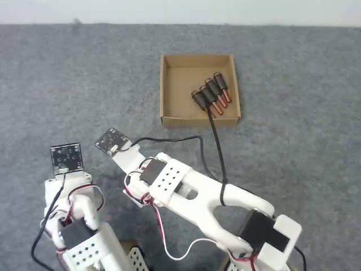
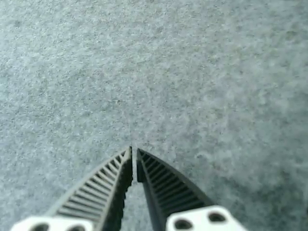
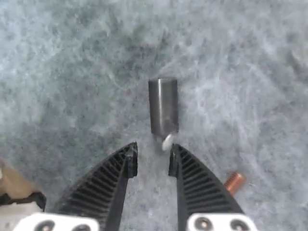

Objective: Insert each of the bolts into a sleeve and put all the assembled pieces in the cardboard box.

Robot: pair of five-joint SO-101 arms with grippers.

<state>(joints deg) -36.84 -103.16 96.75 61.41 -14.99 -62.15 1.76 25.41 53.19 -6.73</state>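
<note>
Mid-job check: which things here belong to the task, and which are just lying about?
Job: cardboard box, four assembled pieces in it, loose black sleeve, copper bolt, right gripper open by the sleeve.
Lying about: black cable, grey carpet.

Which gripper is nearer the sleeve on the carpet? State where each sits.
Right. The right gripper sits open, just short of the sleeve. The left gripper is shut over bare carpet.

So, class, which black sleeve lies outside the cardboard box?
The sleeve on the grey carpet, just ahead of the right hand. The other four sleeves lie side by side inside the cardboard box.
</note>
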